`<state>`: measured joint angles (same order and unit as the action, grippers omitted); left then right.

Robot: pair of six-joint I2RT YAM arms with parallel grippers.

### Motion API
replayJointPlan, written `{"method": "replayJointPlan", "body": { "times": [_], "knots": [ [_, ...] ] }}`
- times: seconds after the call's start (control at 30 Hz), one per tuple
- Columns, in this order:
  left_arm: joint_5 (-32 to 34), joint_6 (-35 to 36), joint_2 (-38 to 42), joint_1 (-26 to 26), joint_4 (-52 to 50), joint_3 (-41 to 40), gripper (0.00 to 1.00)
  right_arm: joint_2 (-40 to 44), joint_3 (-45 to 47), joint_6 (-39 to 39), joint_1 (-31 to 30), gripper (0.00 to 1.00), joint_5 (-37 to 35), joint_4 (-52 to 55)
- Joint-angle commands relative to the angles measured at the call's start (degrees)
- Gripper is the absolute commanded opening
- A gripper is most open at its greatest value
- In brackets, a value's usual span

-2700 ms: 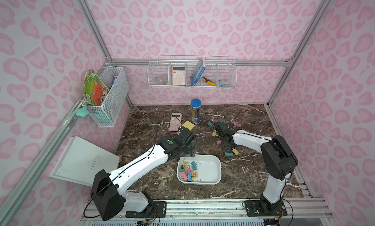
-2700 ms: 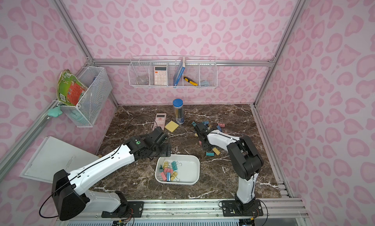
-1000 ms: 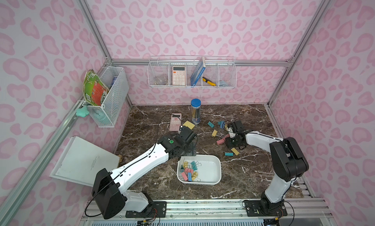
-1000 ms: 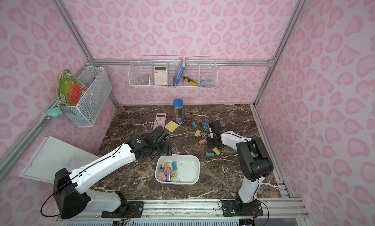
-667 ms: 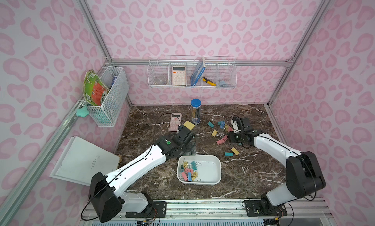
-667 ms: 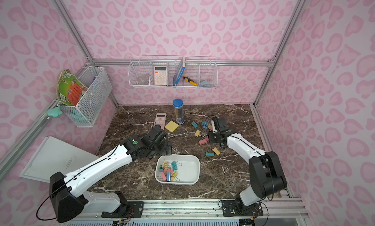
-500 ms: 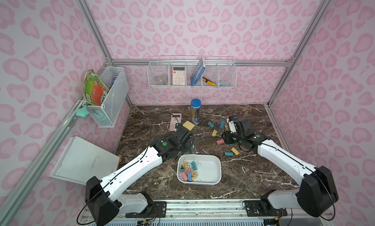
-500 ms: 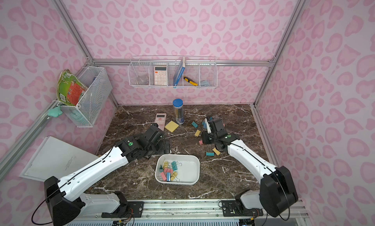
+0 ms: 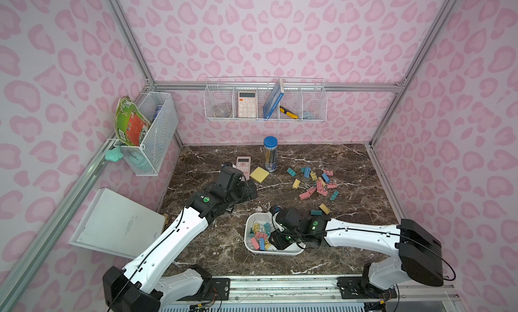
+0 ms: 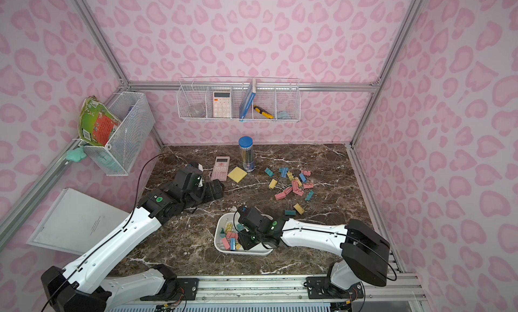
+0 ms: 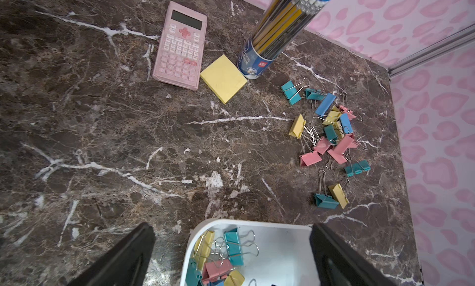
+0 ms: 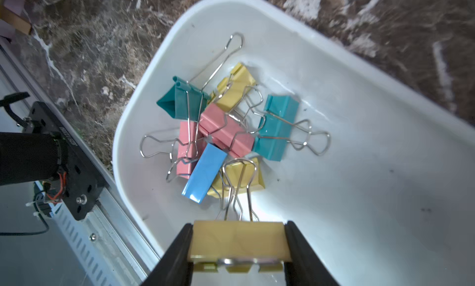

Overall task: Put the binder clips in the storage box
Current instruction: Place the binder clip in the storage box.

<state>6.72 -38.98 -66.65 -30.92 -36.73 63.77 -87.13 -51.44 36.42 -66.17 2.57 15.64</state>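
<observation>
We see the right end effector (image 12: pixel 238 253) clamped on a yellow binder clip (image 12: pixel 237 237). Its two black fingers press the ends of the folded, painted-metal body, and the silver wire handles point toward the pile ahead. It hangs over the storage box (image 12: pixel 359 169), a shallow, glossy white plastic tray with rounded corners and a few dark specks on its floor; the held clip seems to sit just above that floor, though we cannot tell whether it touches. Inside lies a tangled heap of binder clips (image 12: pixel 226 133) in pink, teal, yellow and blue, their thin wire loops interlocked. In both top views the right wrist covers part of the box and hides the held clip. The left end effector (image 11: pixel 231 246) has its fingers spread wide and grips nothing, above the brown, white-veined marble desk (image 11: pixel 102 143) near the box; only its dark fingertips show, cut off at the frame edge. More loose clips (image 11: pixel 331 133) lie scattered on the desk, apart from the box, near a clear pencil tube (image 11: pixel 259 53), a square yellow sticky-note pad (image 11: pixel 223 77) and a pink calculator (image 11: pixel 181 45).
</observation>
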Motion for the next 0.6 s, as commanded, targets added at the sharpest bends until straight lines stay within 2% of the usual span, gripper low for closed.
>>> {"method": "replayJointPlan", "body": {
  "times": [0.0, 0.07, 0.17, 0.23, 0.33, 0.37, 0.43, 0.5, 0.57],
  "knots": [
    [-3.4, 0.4, -1.1, 0.1, 1.0, 0.7, 0.99, -0.6, -1.4, 0.6, -0.1, 0.60, -1.3, -2.6],
    [-4.2, 0.4, -1.7, 0.1, 0.9, 0.7, 0.99, 1.1, -2.6, 0.1, 0.2, 0.73, -3.6, -1.2],
    [-5.1, 1.1, -2.9, 0.2, 0.0, 1.4, 0.99, 5.7, -3.2, 0.1, 4.2, 0.79, -7.0, 2.1],
    [-5.3, 2.0, -3.9, 0.1, -0.8, 2.2, 0.99, 10.3, -1.7, -0.1, 10.9, 0.80, -7.1, 2.5],
    [-6.0, 3.1, -5.1, 0.0, -1.4, 3.5, 0.98, 17.3, 4.0, 3.8, 27.1, 0.77, -7.2, 1.6],
    [-6.4, 3.3, -5.3, 0.0, -1.5, 3.7, 0.98, 18.9, 5.9, 4.5, 33.3, 0.77, -5.8, 1.6],
    [-6.5, 3.4, -5.2, 0.0, -1.4, 3.8, 0.98, 19.5, 7.4, 3.0, 41.5, 0.76, -2.6, 2.1],
    [-6.4, 3.3, -4.9, 0.0, -1.0, 3.4, 0.98, 18.0, 6.9, 0.8, 43.7, 0.76, -3.0, 3.7],
    [-6.4, 3.3, -4.9, 0.0, -0.6, 2.9, 0.98, 14.3, 4.8, -0.9, 43.3, 0.75, -4.4, 6.6]
  ]
}}
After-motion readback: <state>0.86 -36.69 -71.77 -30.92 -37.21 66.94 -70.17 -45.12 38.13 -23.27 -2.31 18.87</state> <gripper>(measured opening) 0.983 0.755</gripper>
